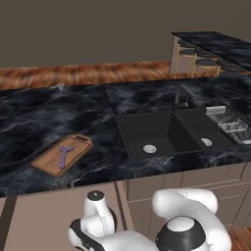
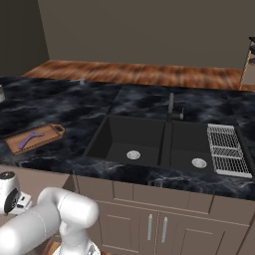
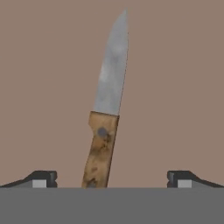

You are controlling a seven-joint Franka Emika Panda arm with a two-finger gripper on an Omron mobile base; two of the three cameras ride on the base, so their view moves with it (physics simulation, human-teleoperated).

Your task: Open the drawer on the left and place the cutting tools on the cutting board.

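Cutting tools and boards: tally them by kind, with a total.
Peeler, purple, on the board: 1
Knife, wooden handle, on a plain brown surface between the open gripper tips: 1
Cutting board: 1
Total: 3

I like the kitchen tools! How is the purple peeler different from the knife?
The peeler is purple and forked like a Y; the knife has a brown wooden handle and a straight silver blade. The peeler already lies on the cutting board; the knife lies on a plain taupe surface, between the open gripper's fingertips. Both are small cutting tools.
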